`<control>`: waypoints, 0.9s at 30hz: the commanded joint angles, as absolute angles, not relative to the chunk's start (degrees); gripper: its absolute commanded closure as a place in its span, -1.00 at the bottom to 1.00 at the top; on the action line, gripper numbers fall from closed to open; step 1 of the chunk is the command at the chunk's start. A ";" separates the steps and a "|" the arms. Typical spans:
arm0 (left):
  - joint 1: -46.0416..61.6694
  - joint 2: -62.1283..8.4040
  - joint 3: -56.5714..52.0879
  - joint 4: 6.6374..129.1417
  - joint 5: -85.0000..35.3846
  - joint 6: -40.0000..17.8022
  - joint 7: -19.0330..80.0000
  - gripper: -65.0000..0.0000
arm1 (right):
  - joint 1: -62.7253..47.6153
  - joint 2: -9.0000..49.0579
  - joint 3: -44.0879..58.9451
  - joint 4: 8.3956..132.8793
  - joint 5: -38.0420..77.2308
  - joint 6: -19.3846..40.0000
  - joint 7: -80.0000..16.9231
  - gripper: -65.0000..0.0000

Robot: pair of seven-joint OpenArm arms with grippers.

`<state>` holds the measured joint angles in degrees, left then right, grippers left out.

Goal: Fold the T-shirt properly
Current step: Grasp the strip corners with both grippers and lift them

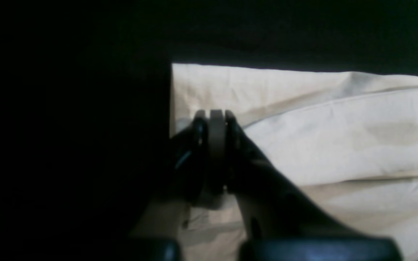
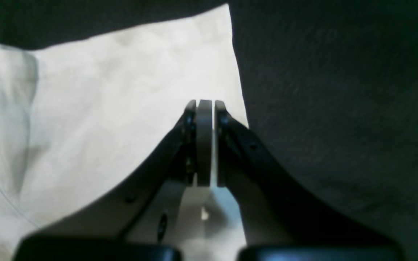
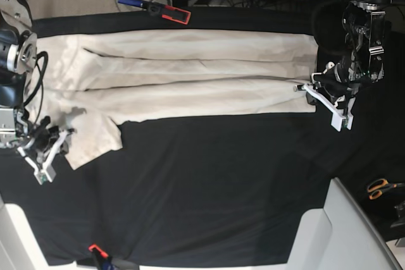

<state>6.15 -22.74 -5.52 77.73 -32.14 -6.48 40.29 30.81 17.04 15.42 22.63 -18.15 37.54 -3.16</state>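
Observation:
The cream T-shirt (image 3: pixel 190 74) lies as a long band across the far side of the black table cloth (image 3: pixel 209 181), one sleeve (image 3: pixel 95 134) spread out at the left. My left gripper (image 1: pixel 217 114) is shut at the shirt's hem edge, just inside its corner (image 1: pixel 180 72); a fold line runs away from the jaws. In the base view it (image 3: pixel 305 88) sits at the shirt's right end. My right gripper (image 2: pixel 205 103) is shut at the edge of the sleeve cloth (image 2: pixel 122 90); in the base view it (image 3: pixel 58 137) is at the left end. The pinch points are hidden by the fingers.
Orange-handled scissors (image 3: pixel 381 187) lie at the right edge. A blue and red clamp tool (image 3: pixel 155 7) lies behind the shirt. A white board (image 3: pixel 342 232) covers the near right corner. A red clip (image 3: pixel 95 249) sits at the front edge.

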 commanded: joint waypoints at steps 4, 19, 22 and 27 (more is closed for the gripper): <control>5.05 -23.60 -5.93 78.46 -32.48 -6.81 39.52 1.00 | 31.25 17.89 15.60 27.82 -17.54 37.58 -1.98 0.98; 5.23 -23.60 -5.93 78.37 -32.48 -6.81 39.52 1.00 | 33.45 17.98 15.69 22.29 -17.36 30.73 -5.85 -0.45; 5.41 -23.60 -6.11 78.37 -32.48 -6.81 39.52 1.00 | 33.45 17.98 15.69 20.09 -17.36 30.46 -3.03 -0.38; 5.58 -23.60 -6.29 78.37 -32.48 -6.81 39.52 1.00 | 33.63 17.98 15.69 17.71 -17.36 30.29 -2.07 -0.17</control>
